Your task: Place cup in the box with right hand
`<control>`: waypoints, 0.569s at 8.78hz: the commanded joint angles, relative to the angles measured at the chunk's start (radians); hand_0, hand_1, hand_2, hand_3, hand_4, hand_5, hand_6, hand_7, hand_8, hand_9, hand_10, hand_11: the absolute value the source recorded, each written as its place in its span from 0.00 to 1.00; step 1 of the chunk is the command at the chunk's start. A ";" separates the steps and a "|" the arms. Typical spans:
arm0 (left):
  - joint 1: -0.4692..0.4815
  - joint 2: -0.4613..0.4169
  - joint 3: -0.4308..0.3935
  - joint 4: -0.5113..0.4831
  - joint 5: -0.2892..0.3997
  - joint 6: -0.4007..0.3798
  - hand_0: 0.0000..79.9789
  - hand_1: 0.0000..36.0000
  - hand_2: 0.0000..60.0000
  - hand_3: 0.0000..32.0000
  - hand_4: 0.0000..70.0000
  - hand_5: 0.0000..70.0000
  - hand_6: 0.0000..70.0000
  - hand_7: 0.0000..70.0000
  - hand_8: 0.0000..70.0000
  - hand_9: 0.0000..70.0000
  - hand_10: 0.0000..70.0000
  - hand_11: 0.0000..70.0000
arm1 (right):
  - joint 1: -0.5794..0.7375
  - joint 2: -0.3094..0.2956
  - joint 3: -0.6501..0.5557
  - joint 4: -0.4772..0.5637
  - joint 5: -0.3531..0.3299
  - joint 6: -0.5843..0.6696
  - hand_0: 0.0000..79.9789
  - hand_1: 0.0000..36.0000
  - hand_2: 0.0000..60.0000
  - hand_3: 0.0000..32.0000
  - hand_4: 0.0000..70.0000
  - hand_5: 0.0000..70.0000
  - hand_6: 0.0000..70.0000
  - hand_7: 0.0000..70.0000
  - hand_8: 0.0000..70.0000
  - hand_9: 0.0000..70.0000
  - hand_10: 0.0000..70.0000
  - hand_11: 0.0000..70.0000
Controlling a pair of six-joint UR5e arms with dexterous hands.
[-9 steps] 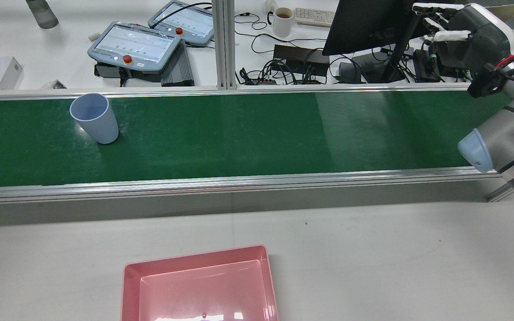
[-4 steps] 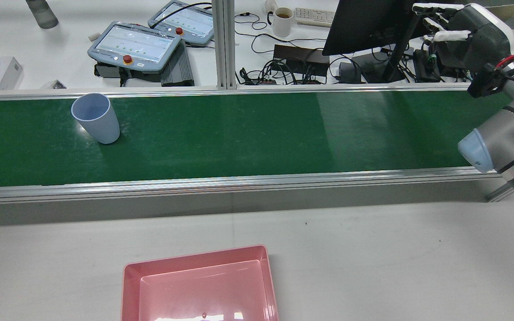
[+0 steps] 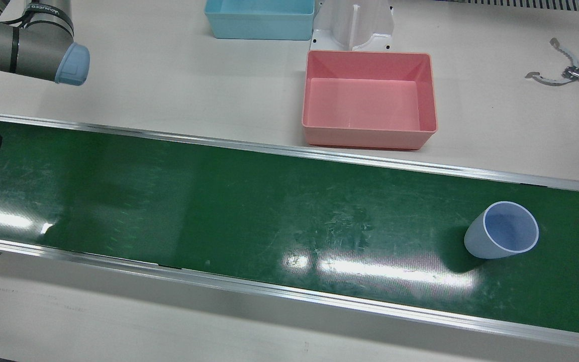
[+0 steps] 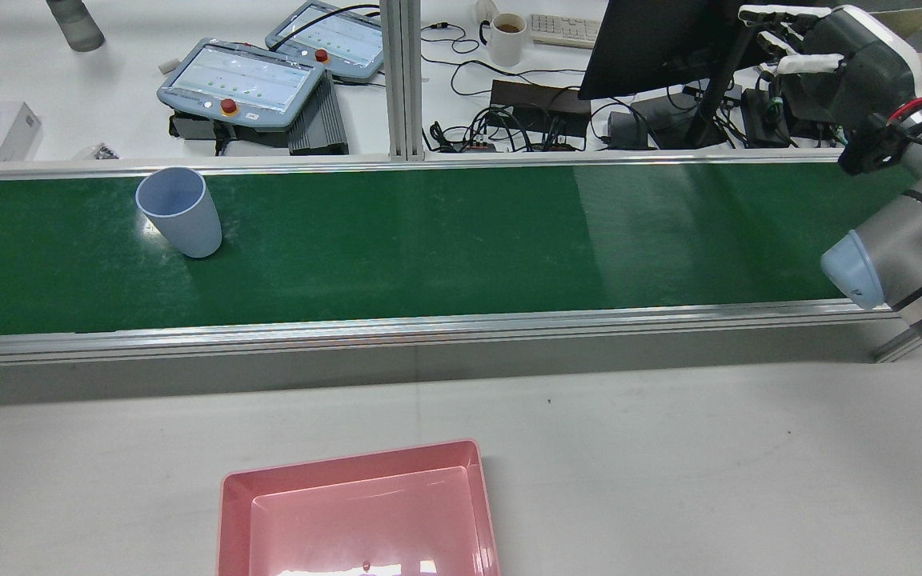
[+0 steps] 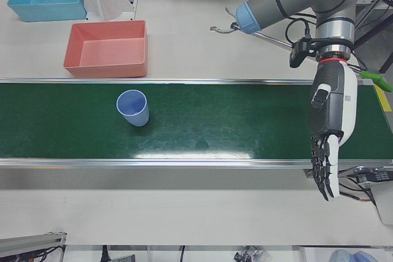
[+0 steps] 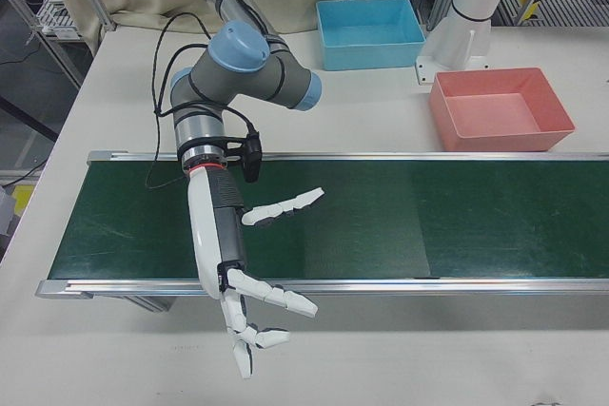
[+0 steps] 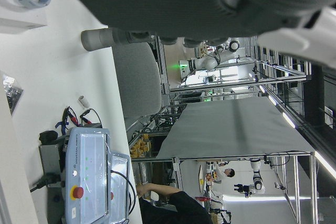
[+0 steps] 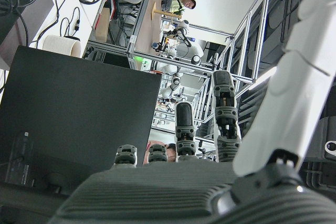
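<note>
Standing upright on the green belt (image 4: 445,240), the cup (image 4: 181,212) is seen far toward the left arm's end, well apart from the right robot hand (image 6: 249,292), which is held spread and empty at the belt's opposite end, with the pink box (image 3: 370,100) on the bench (image 3: 169,75) between.

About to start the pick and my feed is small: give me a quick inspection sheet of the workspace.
Surface: green belt, scuffed, between white tabletops.
Job's things: blue cup upright on the belt; pink box empty on the table beside it.
Clutter: blue bin; metal tongs.
Hands: right hand open, over the belt's other end, far from the cup; left hand open, idle.
Cables: one along the right arm.
Surroundings: pendants, mug, monitor.
</note>
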 commanded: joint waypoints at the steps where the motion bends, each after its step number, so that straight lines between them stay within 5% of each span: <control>1: 0.000 0.000 0.000 -0.001 -0.001 0.000 0.00 0.00 0.00 0.00 0.00 0.00 0.00 0.00 0.00 0.00 0.00 0.00 | 0.000 -0.001 0.000 0.000 0.000 0.000 0.66 0.25 0.00 0.18 0.39 0.06 0.11 0.59 0.01 0.12 0.05 0.09; 5: 0.000 0.000 0.000 -0.001 0.001 0.000 0.00 0.00 0.00 0.00 0.00 0.00 0.00 0.00 0.00 0.00 0.00 0.00 | 0.000 -0.001 0.000 0.002 0.000 0.000 0.66 0.25 0.00 0.19 0.39 0.06 0.10 0.58 0.01 0.11 0.05 0.09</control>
